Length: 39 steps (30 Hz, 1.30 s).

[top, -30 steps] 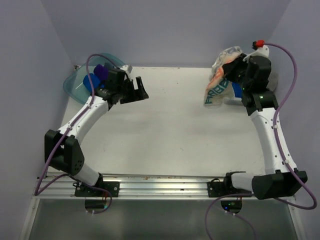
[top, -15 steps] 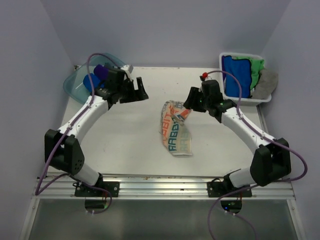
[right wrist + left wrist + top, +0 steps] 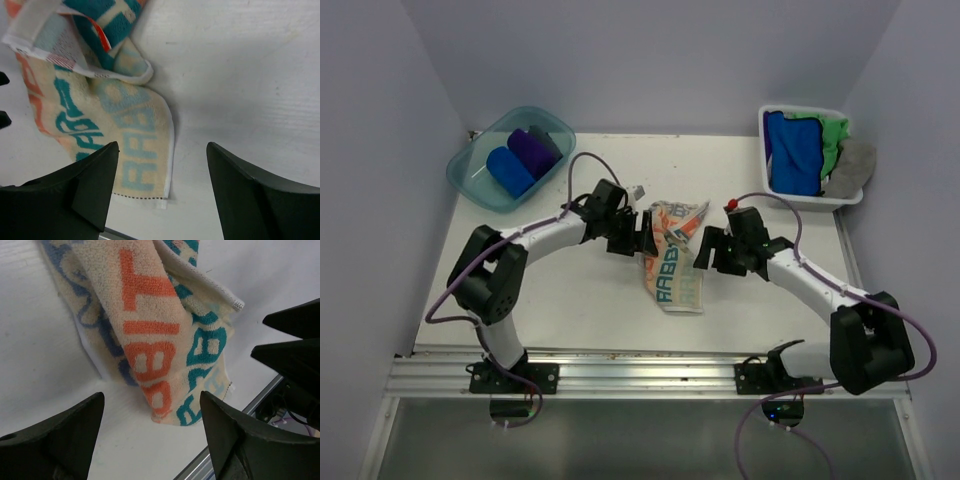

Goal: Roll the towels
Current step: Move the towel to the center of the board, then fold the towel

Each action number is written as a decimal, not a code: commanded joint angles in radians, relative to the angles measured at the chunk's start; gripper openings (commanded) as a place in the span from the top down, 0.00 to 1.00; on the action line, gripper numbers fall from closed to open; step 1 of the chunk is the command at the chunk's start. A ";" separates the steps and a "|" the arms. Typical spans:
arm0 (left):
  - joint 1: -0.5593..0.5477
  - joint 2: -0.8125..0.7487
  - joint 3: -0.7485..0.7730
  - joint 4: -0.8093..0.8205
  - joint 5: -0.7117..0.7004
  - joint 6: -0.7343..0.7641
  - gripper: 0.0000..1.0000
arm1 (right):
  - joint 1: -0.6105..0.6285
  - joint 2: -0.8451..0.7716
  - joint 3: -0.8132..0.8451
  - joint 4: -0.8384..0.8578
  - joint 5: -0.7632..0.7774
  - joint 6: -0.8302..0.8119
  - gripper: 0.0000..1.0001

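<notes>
- Landmark: the cream terry towel with teal and orange lettering [image 3: 672, 262] lies crumpled and partly folded over itself on the white table [image 3: 570, 300], not yet rolled. Every place below is given from it.
- Long axis: the cream towel runs from a bunched far end to a flatter near end, leaning slightly. I judge that a roll must travel along this line once the cloth is spread.
- My left claw [image 3: 642, 235] sits at the towel's left edge, beside its far half. The jaws are spread wide and grasp nothing. In its wrist view the folded cloth lies straight ahead, framed by the two fingers.
- My right claw [image 3: 705, 252] sits at the towel's right edge, about level with its middle. The jaws are likewise spread and empty. In its wrist view the cloth lies off toward one finger, with bare table ahead of the other.
- Judgement: my claws flank the towel across its short axis. The left is the more squarely over it and seems better placed for a first pinch.
- Well to the towel's far left: a translucent teal plastic tub [image 3: 470, 180] holding a rolled royal blue towel [image 3: 508, 170] and a rolled purple towel [image 3: 532, 150].
- Well to the towel's far right: a white plastic basket [image 3: 800, 110] holding a loose blue towel [image 3: 790, 150], a green towel [image 3: 835, 135] and a grey towel [image 3: 855, 165].
</notes>
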 commanded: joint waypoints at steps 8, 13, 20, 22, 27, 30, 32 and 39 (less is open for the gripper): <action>-0.014 0.133 0.032 0.135 0.137 -0.064 0.73 | 0.065 0.116 -0.079 0.212 -0.201 0.049 0.24; -0.011 0.104 0.078 0.090 0.079 -0.055 1.00 | 0.099 0.214 -0.089 0.323 -0.200 0.086 0.27; 0.009 0.043 0.121 0.006 0.042 -0.030 1.00 | 0.150 0.328 -0.037 0.417 -0.197 0.144 0.79; 0.038 -0.006 0.118 -0.017 0.036 -0.020 1.00 | 0.160 0.327 0.022 0.386 -0.186 0.141 1.00; 0.156 -0.153 0.182 -0.107 -0.008 0.019 1.00 | 0.190 0.287 0.202 0.309 -0.184 0.123 1.00; 0.187 -0.224 0.284 -0.176 -0.080 0.057 1.00 | 0.223 0.233 0.304 0.262 -0.187 0.098 1.00; 0.187 -0.247 0.328 -0.198 -0.081 0.065 1.00 | 0.246 0.189 0.348 0.228 -0.184 0.078 1.00; 0.155 -0.283 0.336 -0.121 -0.001 0.001 1.00 | 0.193 0.011 0.365 0.110 -0.039 0.025 1.00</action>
